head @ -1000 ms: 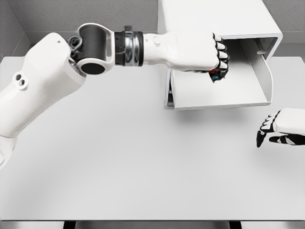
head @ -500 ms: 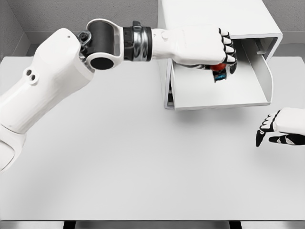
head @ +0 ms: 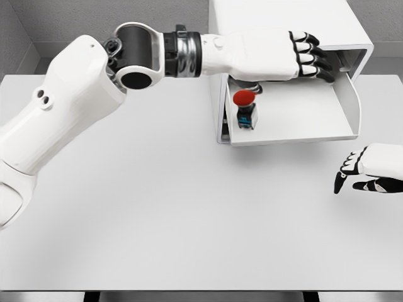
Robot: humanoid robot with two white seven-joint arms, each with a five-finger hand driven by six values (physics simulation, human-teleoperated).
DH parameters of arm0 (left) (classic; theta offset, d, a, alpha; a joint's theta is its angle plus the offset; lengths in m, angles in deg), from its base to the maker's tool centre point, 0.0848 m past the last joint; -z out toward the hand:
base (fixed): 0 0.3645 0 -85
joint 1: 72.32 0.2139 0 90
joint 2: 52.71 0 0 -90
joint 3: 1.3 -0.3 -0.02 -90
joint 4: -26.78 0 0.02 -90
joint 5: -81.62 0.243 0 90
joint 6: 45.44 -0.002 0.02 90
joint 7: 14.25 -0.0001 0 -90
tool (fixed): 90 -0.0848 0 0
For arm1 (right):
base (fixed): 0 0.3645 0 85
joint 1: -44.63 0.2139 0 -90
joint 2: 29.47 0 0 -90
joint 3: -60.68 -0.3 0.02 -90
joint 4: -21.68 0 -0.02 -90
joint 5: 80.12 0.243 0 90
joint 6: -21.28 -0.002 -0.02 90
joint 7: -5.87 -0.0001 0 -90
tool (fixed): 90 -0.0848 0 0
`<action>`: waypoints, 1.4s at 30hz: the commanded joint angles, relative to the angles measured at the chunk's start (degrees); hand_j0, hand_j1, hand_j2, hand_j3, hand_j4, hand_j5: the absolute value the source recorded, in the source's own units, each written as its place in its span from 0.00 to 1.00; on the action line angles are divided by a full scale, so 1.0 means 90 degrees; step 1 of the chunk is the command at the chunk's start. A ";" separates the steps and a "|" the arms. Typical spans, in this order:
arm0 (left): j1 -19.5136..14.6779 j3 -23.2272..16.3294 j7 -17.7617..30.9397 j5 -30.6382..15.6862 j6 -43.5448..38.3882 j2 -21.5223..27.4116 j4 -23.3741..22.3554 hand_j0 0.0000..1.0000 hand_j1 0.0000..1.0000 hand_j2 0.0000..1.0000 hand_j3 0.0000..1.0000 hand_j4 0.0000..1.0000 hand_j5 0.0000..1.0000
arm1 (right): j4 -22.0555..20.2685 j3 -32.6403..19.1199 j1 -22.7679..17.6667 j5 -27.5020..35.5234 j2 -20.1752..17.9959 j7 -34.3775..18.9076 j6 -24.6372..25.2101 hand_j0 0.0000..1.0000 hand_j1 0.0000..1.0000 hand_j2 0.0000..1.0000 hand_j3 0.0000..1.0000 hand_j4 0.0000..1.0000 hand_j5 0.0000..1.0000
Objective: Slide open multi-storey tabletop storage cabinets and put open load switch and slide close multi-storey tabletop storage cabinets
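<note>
The white tabletop cabinet [head: 283, 19] stands at the back of the table, its drawer [head: 327, 126] slid out toward me. Inside the drawer's left part sits the load switch [head: 244, 108], a small dark block with a red round button on top. My left hand [head: 312, 56] hovers above the drawer, fingers stretched out flat and open, holding nothing. The switch lies below and left of those fingers, apart from them. My right hand [head: 356, 173] rests low at the right edge of the table, fingers relaxed and open, in front of the drawer's right corner.
The white table [head: 157, 214] spreads wide in front of the cabinet. My left forearm and elbow [head: 135, 56] cross the back left of the table at cabinet height. Grey walls close the back.
My left hand was curled on the switch over the drawer; now its fingers are spread and the switch sits in the drawer. The right hand shifted slightly.
</note>
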 commanded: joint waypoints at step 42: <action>0.1787 0.0834 -0.0029 -0.2032 -0.0011 0.4945 0.1083 1.00 1.00 1.00 1.00 1.00 1.00 | 0.0006 0.0012 0.0508 0.0007 0.1297 0.0001 0.0017 0.53 0.53 0.53 0.53 0.53 0.53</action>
